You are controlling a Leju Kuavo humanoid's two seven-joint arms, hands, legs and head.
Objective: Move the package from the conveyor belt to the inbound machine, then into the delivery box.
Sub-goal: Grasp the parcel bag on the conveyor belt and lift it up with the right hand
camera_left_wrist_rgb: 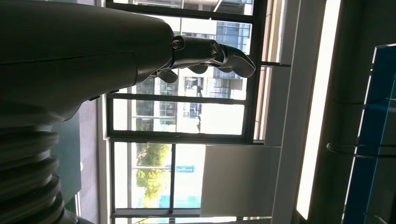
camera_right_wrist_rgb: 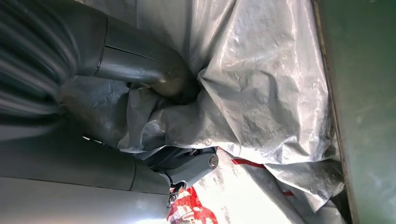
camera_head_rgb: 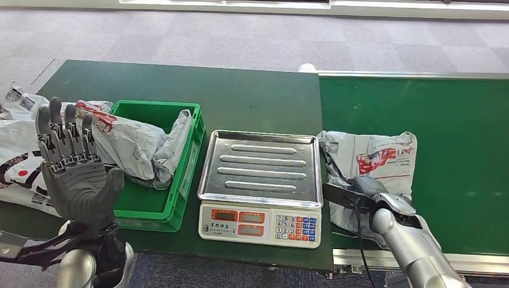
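Note:
A grey plastic package [camera_head_rgb: 375,159] with red print lies on the green conveyor belt [camera_head_rgb: 462,138], just right of the scale. My right hand [camera_head_rgb: 362,193] grips its near left part. In the right wrist view the thumb [camera_right_wrist_rgb: 144,65] digs into the crumpled package [camera_right_wrist_rgb: 266,93] and darker fingers [camera_right_wrist_rgb: 191,165] curl in under a fold. The inbound machine is a weighing scale [camera_head_rgb: 261,171] with a bare steel tray. My left hand [camera_head_rgb: 75,174] is raised at the left, palm toward me, fingers [camera_left_wrist_rgb: 224,53] spread and holding nothing.
A green delivery box [camera_head_rgb: 183,180] stands left of the scale with another grey package [camera_head_rgb: 135,144] lying in it and over its rim. More printed packages [camera_head_rgb: 15,156] lie at the table's far left. The dark green table [camera_head_rgb: 240,96] meets the belt's metal edge.

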